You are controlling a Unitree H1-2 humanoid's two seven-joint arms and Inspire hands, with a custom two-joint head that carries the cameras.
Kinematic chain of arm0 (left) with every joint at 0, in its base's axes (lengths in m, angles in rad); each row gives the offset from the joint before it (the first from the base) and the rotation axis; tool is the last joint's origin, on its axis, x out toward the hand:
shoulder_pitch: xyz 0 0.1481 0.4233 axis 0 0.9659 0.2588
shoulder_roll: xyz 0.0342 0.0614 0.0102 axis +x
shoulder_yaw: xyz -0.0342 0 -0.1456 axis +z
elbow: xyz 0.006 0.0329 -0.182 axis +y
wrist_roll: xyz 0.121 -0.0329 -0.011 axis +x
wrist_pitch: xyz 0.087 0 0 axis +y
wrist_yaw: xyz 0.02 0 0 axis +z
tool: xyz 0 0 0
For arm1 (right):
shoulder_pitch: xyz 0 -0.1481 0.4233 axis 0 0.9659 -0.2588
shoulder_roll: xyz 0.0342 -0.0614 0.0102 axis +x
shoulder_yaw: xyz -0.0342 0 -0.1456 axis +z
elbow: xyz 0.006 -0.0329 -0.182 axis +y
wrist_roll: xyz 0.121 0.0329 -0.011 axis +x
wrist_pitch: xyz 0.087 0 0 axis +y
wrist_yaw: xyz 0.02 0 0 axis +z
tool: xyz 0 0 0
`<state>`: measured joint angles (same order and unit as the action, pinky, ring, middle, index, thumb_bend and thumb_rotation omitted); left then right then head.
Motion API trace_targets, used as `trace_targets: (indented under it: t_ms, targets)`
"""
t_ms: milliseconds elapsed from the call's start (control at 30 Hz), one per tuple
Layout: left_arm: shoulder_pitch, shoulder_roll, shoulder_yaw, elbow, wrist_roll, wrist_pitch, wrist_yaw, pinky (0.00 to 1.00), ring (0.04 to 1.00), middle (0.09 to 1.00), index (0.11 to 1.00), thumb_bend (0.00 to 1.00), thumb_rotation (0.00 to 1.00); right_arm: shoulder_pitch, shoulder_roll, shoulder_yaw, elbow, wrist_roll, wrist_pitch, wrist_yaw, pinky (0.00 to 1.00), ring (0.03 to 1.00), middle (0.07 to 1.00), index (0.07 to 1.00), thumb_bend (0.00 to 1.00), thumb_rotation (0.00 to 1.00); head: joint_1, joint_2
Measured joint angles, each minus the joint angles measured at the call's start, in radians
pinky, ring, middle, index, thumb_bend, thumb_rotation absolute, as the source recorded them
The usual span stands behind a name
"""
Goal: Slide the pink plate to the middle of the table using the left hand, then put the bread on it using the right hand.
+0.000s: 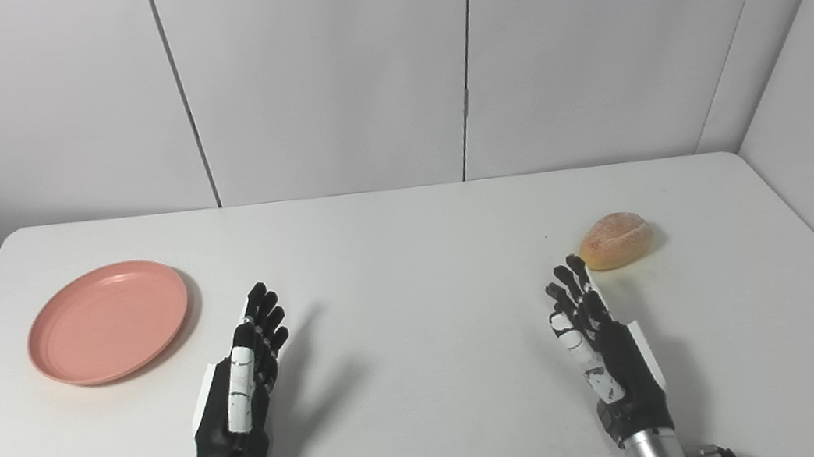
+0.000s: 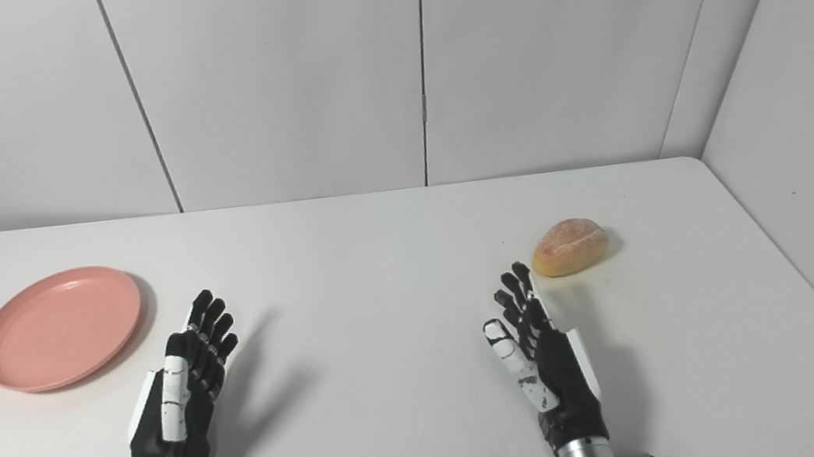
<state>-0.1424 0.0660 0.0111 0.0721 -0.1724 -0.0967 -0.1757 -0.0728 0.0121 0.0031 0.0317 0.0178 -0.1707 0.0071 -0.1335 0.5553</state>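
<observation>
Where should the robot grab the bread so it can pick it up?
Probably across its narrow middle, from above. The bread is a small oval bun lying flat on the table, long side running left to right, nothing touching it. The right hand is open just in front, so it could reach forward and close fingers and thumb over the rounded sides.

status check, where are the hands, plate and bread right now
Left hand open, empty, beside round pink plastic plate, not touching. Right hand open, just short of golden bread roll. Plate at table's left, middle bare, nothing blocking.
</observation>
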Motion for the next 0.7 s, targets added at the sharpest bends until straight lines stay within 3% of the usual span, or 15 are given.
trace_targets:
  t_ms: [167,700]
  targets:
    - [0.000,0.001,-0.005,0.000,0.019,-0.002,0.000,1.00,1.000,1.000,1.000,0.73,1.00,-0.002,-0.016,0.015,0.002,-0.054,0.000,-0.002,1.00,0.998,1.000,1.000,0.61,0.87,0.000,0.000]
    - [-0.001,0.010,-0.018,0.000,0.065,0.002,0.006,1.00,1.000,1.000,1.000,0.73,1.00,-0.008,-0.023,0.017,0.008,-0.122,0.000,-0.011,1.00,1.000,1.000,1.000,0.65,0.89,-0.005,-0.002]
